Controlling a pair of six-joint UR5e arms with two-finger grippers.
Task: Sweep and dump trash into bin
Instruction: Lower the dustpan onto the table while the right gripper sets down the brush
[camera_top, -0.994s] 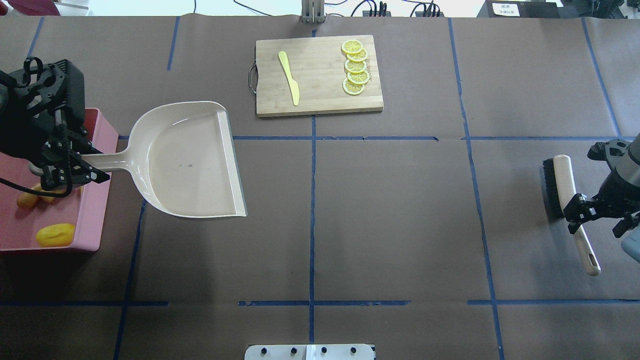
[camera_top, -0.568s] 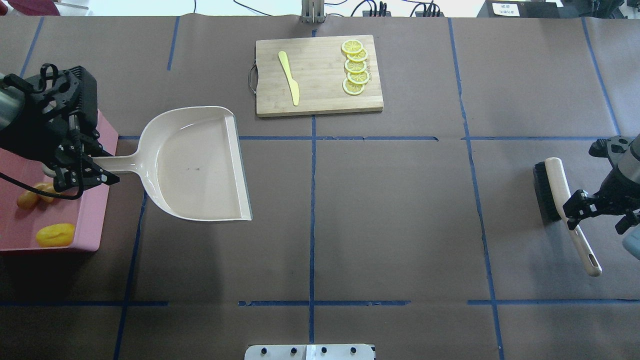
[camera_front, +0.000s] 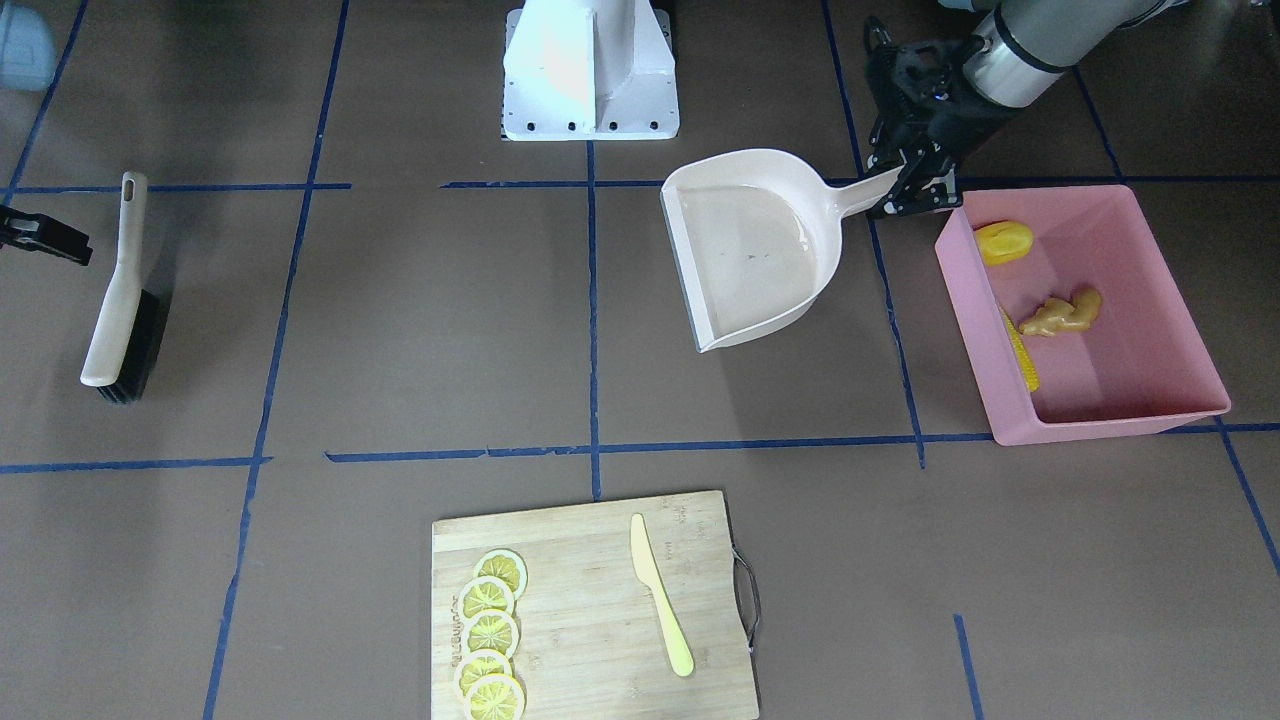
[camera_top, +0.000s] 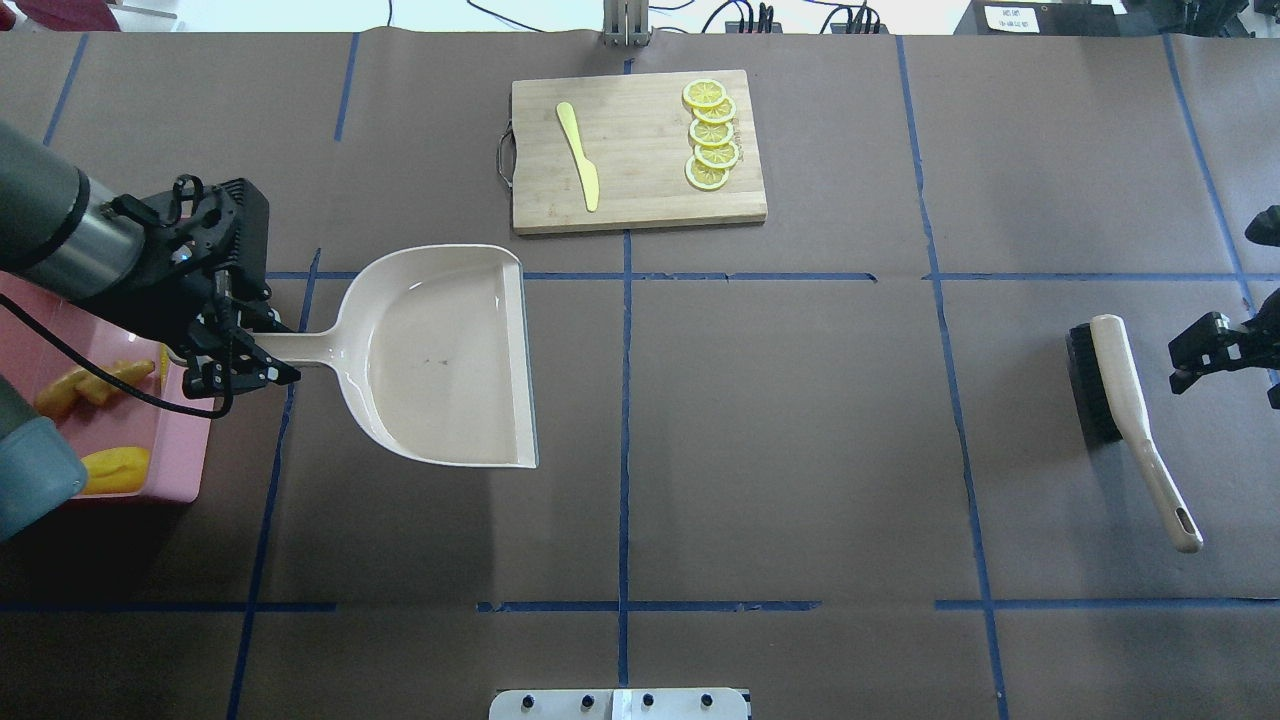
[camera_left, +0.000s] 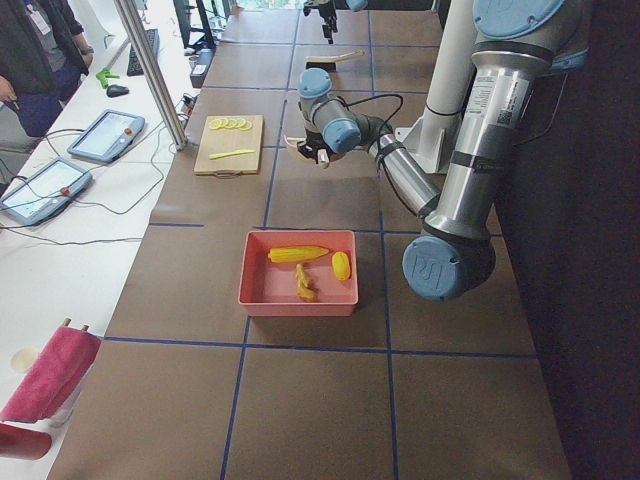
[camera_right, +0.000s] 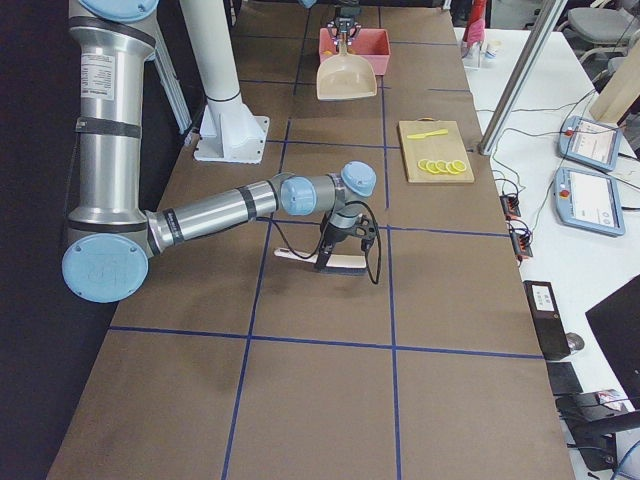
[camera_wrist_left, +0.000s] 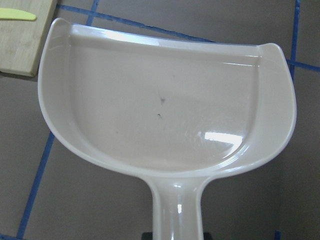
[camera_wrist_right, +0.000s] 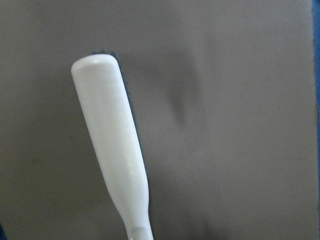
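Brown paper crossed by blue tape lines covers the table (camera_top: 800, 450). The pink bin (camera_front: 1140, 365), a glossy, shallow rectangular plastic tub with sloping walls, sits at the robot's far left. Its long axis runs from the robot's side toward the far side.

A smooth beige dustpan (camera_top: 450, 360) is held beside the bin, with its straight mouth toward the table's middle and its handle pointing back at the bin. The left gripper (camera_top: 262, 360) is clamped on that handle. A second ago this gripper hung over the bin; now pan and gripper have shifted toward the middle, clear of the rim.

A bamboo cutting board (camera_top: 640, 190) sits far centre.

On the robot's right lies a brush (camera_top: 1135, 420) with a beige handle and black bristles, its long axis roughly near-to-far. The right gripper (camera_top: 1190, 355), which gripped the brush earlier, now stands just beside it with jaws spread and empty.

All the trash rests inside the bin:
- A ridged yellow corn cob (camera_front: 1022, 350) lies lengthwise along the wall nearest the dustpan.
- A knobbly tan ginger root (camera_front: 1060, 315) lies mid-floor.
- A stubby yellow lumpy vegetable (camera_front: 1004, 241) lies in the corner nearest the robot.
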